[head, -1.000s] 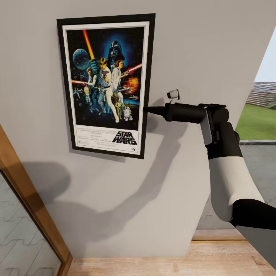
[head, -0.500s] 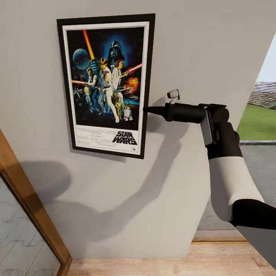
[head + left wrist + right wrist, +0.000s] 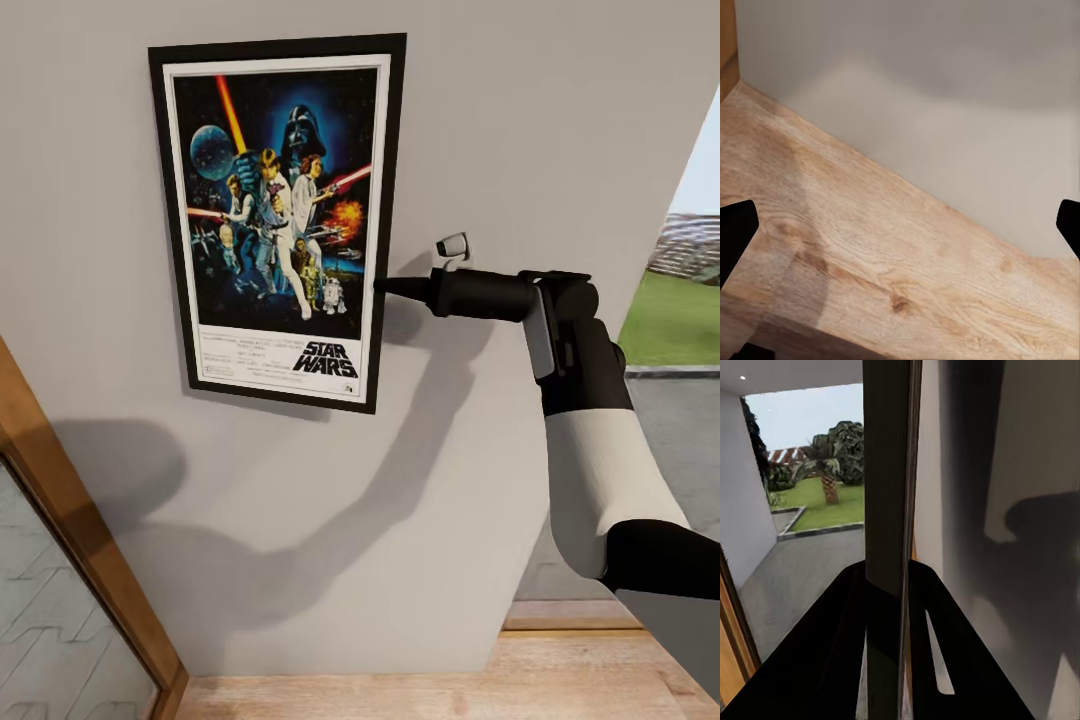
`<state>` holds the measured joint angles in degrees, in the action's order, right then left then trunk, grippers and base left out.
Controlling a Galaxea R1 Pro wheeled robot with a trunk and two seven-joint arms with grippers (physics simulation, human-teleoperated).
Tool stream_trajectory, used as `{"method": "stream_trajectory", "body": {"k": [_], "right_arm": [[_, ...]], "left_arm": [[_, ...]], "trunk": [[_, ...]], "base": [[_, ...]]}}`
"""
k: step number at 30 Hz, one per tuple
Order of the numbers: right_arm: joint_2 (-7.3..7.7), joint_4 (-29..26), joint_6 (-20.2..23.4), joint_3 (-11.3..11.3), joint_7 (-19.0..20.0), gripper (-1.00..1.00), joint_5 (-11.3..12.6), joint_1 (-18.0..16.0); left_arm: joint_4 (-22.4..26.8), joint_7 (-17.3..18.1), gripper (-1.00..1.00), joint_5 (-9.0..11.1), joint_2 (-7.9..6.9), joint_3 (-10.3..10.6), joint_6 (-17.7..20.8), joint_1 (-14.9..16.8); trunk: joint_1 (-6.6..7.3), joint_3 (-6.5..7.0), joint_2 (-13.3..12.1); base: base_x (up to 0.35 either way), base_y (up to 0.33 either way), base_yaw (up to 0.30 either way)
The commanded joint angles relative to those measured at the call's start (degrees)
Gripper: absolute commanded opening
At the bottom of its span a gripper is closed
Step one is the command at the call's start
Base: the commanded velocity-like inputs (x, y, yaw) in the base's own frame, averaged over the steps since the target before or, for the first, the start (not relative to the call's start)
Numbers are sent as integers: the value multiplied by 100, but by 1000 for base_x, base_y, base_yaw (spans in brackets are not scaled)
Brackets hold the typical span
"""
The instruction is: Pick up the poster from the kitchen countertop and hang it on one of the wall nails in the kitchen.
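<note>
Head view: right end effector (image 3: 385, 286) apparently pinches poster's (image 3: 278, 222) right edge.

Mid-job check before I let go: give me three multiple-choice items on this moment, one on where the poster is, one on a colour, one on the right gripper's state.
1. Where is the poster?
A. flat on a counter
B. up against the grey wall
C. on the floor

2. What colour is the poster's frame?
A. black
B. gold
C. red

3. What is the right gripper doing?
A. hanging open, away from the poster
C. holding a cup
B. closed on the poster's right edge

Answers:
1 B: the head view shows it upright against the wall.
2 A: a black frame surrounds a thin white border.
3 B: the right wrist view shows both fingers clamping the poster's edge.
</note>
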<state>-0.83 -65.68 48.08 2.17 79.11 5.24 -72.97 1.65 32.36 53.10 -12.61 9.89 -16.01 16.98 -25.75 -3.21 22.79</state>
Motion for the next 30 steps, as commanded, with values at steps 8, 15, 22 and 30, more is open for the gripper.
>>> {"method": "stream_trajectory", "body": {"k": [8, 15, 22, 30], "right_arm": [[-5, 2, 52, 11, 16, -100, 3, -6], [-5, 2, 52, 11, 16, -100, 3, -6], [-5, 2, 53, 5, 23, -100, 3, -6], [-5, -1, 51, 1, 15, 100, 6, -6]], "left_arm": [[-7, 16, 100, 41, 0, 48, -25, 6], [-7, 16, 100, 41, 0, 48, -25, 6], [-7, 26, 100, 36, -73, 55, -21, 7], [-7, 25, 100, 40, -92, 57, -17, 7]], "trunk": [[-4, -13, 13], [-4, -13, 13], [-4, -13, 13], [-4, -13, 13]], "base": [[0, 0, 0], [0, 0, 0], [71, 0, 0], [130, 0, 0]]}}
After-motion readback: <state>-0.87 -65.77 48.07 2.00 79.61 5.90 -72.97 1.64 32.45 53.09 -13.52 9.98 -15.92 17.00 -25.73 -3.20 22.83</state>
